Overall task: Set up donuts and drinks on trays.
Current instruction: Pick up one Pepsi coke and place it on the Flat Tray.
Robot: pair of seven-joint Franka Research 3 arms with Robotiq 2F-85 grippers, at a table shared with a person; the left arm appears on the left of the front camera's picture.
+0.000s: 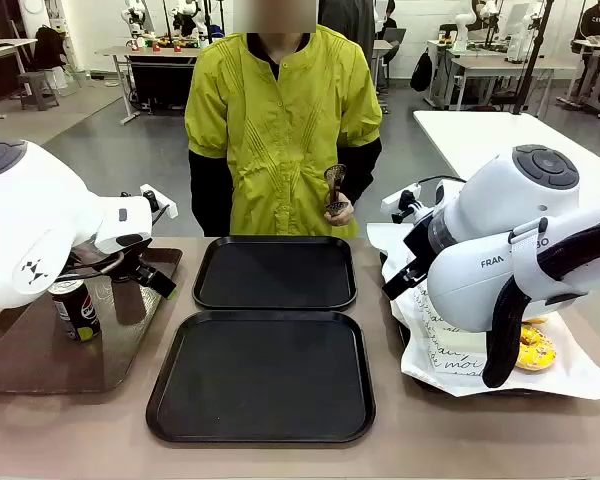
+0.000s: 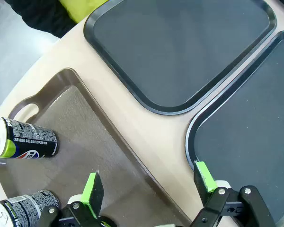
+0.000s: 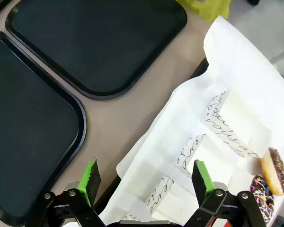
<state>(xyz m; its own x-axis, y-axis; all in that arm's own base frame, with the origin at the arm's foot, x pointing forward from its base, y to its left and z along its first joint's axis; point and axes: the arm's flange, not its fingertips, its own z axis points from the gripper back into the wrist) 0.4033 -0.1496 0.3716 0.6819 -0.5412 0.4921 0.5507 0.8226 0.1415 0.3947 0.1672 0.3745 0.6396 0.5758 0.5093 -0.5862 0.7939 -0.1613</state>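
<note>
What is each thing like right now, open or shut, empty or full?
left gripper, open, holding nothing.
right gripper, open, holding nothing.
far black tray, empty.
near black tray, empty.
soda cans, on the brown tray.
donuts, lying on the white paper.

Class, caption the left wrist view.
Open left end effector above brown tray edge; three cans on it; black trays beside.

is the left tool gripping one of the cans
No, the left tool hangs open over the brown tray, with two cans sitting off to one side of it and a third partly behind its left finger.
</note>
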